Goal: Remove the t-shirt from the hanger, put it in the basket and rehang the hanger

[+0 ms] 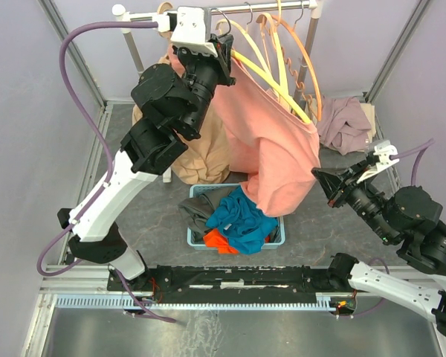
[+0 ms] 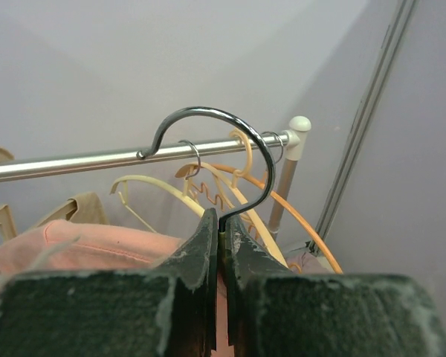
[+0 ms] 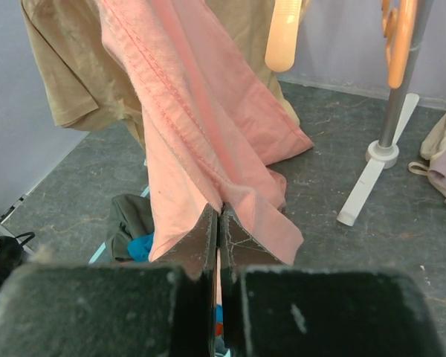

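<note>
Walls: pale purple, rail up top.
L jaws: clamped tight on hanger hook.
R jaws: pinching pink t-shirt edge.
Basket: clothes inside, under shirt.

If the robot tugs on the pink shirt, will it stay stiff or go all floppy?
Probably floppy: the pink t-shirt hangs in soft folds. Where the right gripper pinches its edge, it will likely bunch and stretch rather than move as one piece. It looks light, so a tug may tilt the hanger that the left gripper holds.
</note>
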You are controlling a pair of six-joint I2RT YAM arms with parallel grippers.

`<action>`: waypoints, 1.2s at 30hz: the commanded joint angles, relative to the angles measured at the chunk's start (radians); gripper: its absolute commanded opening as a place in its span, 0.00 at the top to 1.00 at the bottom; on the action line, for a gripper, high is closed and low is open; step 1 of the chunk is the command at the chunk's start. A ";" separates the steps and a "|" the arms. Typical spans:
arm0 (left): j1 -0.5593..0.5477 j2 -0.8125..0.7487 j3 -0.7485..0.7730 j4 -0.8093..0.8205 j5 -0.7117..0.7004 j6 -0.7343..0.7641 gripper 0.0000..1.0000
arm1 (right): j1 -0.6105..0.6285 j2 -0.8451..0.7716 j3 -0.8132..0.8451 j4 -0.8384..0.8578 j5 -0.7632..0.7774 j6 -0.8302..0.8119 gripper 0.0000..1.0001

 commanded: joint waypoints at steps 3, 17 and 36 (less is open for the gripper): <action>0.001 -0.029 0.031 0.296 -0.101 -0.055 0.97 | 0.002 -0.011 -0.070 0.031 -0.021 0.068 0.99; 0.001 0.016 0.090 0.370 -0.133 -0.088 0.97 | 0.002 -0.089 -0.227 0.068 0.056 0.093 0.99; 0.001 0.020 0.102 0.302 -0.029 -0.104 0.97 | 0.001 -0.049 -0.181 0.102 0.097 0.067 0.98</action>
